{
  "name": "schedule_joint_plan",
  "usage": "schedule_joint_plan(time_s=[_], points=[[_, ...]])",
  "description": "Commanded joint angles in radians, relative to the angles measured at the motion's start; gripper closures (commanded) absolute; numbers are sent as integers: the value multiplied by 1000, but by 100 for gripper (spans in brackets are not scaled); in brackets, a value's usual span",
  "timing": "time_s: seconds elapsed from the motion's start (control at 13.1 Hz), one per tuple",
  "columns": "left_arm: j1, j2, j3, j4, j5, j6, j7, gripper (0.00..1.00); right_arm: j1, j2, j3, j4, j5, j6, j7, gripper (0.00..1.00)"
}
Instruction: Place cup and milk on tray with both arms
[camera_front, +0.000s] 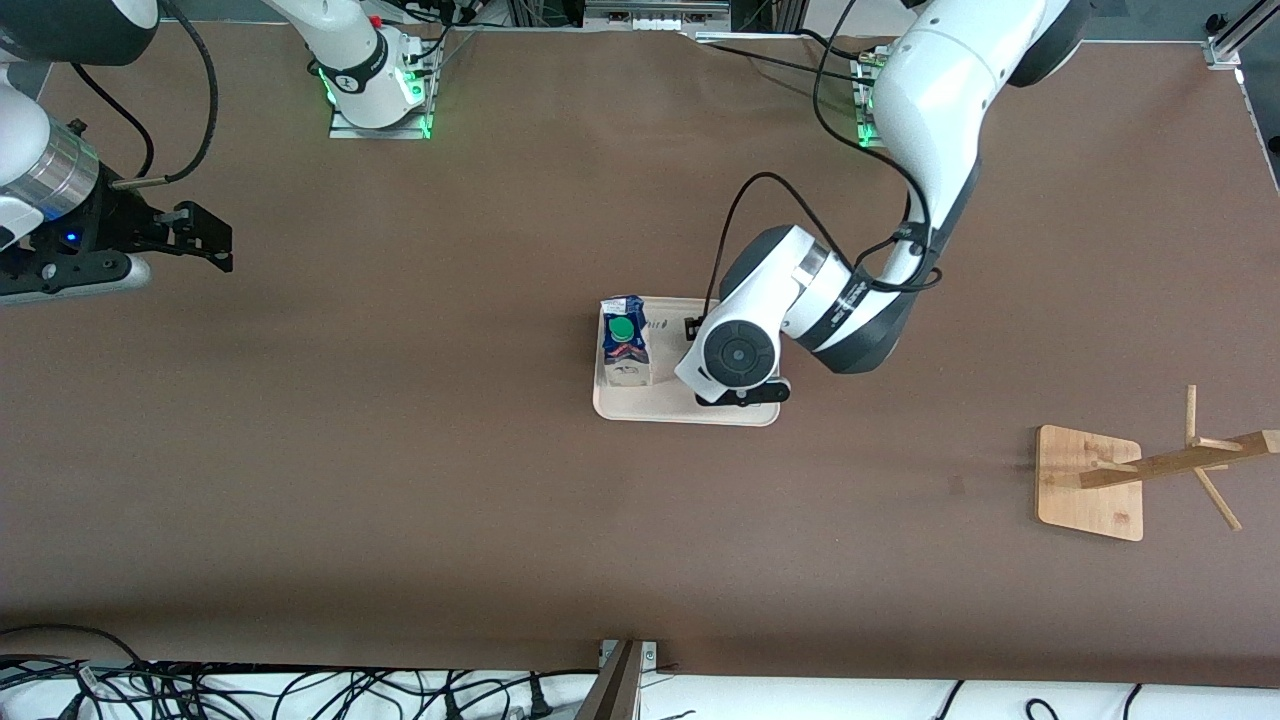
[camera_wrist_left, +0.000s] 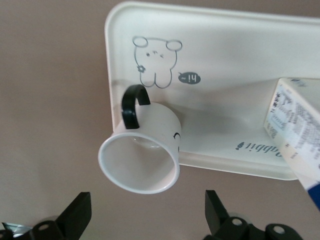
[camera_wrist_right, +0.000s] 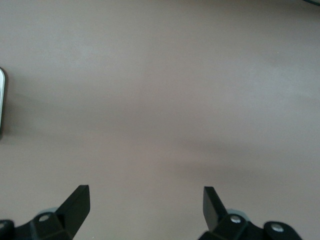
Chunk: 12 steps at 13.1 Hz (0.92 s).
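Cup (camera_wrist_left: 145, 150) and milk (camera_front: 625, 340) sitting on the tray (camera_front: 660, 405)
Left gripper (camera_wrist_left: 145, 220) is hovering open above the cup; right gripper (camera_wrist_right: 145, 210) is waiting open over bare table (camera_wrist_right: 160, 100)

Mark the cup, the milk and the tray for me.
cup (camera_wrist_left: 150, 132): left wrist view, on its white side wall.
milk (camera_front: 622, 328): front view, on its green screw cap.
tray (camera_front: 640, 405): front view, on bare floor near the rim closest to the camera.
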<state>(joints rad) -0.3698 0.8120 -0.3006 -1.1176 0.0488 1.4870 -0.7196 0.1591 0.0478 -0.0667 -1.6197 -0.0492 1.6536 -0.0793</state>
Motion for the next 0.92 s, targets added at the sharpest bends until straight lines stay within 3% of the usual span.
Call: schedule_joint_plan(time_s=[0.0,0.53,0.84], points=[[8,-132,-6,-30,90,-21,35,0,-9,7,5,20,-15,-15,4,0],[179,-326,-12,-62,77,-115,282,0,-7,6,5,21,-15,-15,4,0],[279,-405,-6,-64,77,-183,540,0,-7,6,5,20,-15,-14,4,0]])
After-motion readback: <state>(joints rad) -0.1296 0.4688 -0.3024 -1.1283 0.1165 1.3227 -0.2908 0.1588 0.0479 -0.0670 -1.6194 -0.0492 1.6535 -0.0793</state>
